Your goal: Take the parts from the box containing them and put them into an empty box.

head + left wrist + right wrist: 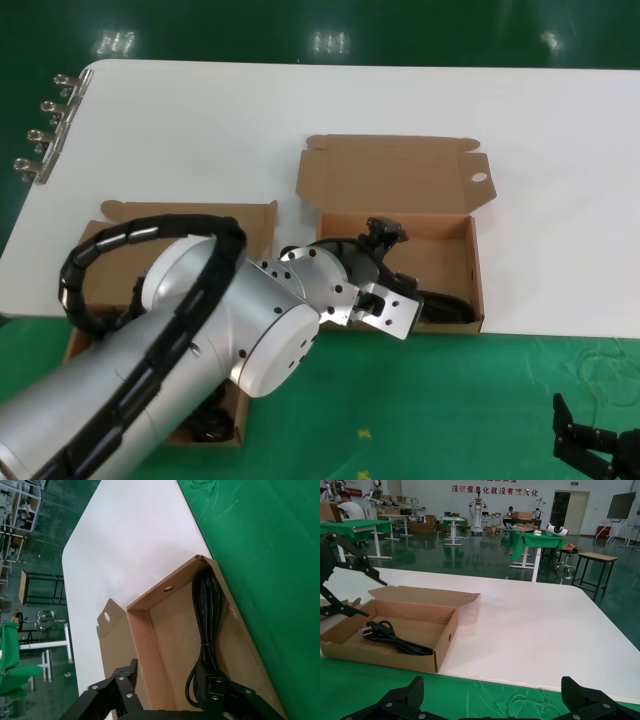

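Observation:
The box with the round-holed flap [478, 178] stands open at the table's near edge. One black power cable [445, 303] lies inside it along its near wall, and shows in the left wrist view [207, 615] and the right wrist view [395, 637]. My left gripper [385, 240] hangs over this box, open and empty [170, 680], with one finger [216, 686] right by the cable's plug. The other box [110, 225] lies to the left, mostly hidden under my left arm; something dark [205, 425] shows in its near corner. My right gripper [595, 445] is parked low at the right, open [495, 700].
The white table [300, 120] stretches far behind the boxes. Metal clips [45, 125] stick out at its far left edge. A green cloth [450, 400] runs along the near side. In the right wrist view, the left gripper's fingers [340, 580] hover above the box [445, 630].

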### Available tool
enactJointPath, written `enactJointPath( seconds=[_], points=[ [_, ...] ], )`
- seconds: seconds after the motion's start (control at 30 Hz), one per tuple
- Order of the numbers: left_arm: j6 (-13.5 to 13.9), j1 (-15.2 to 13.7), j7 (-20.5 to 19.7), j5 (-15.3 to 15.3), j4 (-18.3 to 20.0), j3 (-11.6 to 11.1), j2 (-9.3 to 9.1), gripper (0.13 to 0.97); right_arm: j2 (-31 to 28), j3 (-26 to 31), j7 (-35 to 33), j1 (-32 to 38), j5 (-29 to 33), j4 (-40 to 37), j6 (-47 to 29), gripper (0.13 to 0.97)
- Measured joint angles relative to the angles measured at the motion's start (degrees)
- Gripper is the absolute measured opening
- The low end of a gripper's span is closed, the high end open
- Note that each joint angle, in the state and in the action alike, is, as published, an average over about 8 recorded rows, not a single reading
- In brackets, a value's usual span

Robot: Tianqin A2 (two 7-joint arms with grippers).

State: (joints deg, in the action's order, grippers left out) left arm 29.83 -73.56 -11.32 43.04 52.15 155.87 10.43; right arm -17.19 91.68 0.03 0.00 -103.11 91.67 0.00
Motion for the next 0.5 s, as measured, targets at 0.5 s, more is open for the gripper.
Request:
enactJointPath(
  seconds=[0.5],
  points=[
    [-1.8,4.7,0.5,2.8,3.3,-4.3,0.82,0.694,0.0,0.0,0.0,0.0,0.0,0.0,0.0,0.966]
  ],
)
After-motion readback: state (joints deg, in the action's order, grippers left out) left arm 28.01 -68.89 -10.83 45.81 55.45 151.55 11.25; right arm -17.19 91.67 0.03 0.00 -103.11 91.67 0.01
